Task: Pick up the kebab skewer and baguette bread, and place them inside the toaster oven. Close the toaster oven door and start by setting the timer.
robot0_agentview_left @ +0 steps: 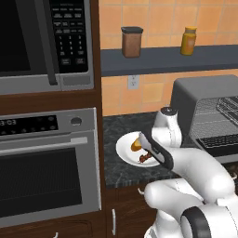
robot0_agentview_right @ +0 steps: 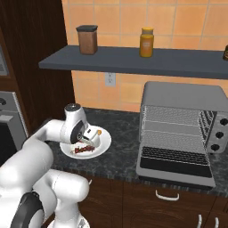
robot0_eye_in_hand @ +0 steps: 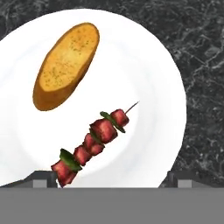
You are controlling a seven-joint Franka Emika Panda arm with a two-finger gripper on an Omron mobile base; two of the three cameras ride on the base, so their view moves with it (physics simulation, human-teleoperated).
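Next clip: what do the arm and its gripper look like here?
The arm is glossy white with rounded, bulky links and dark grey bands at the joints, one capped by a grey disc. The gripper has two small dark grey, blocky fingertips. No cables or markings are visible.

A rendered home kitchen. A dark speckled counter (robot0_agentview_right: 124,156) runs along an orange tiled wall (robot0_agentview_right: 187,22) with a socket (robot0_agentview_right: 110,79). Dark wood cabinets hold a built-in steel wall oven (robot0_agentview_left: 46,162) and a microwave (robot0_agentview_left: 44,42) above it. A grey shelf (robot0_agentview_right: 133,62) carries three jars. On the counter stand a toaster oven (robot0_agentview_right: 182,95), its door down, and a white plate (robot0_eye_in_hand: 148,57) of food.
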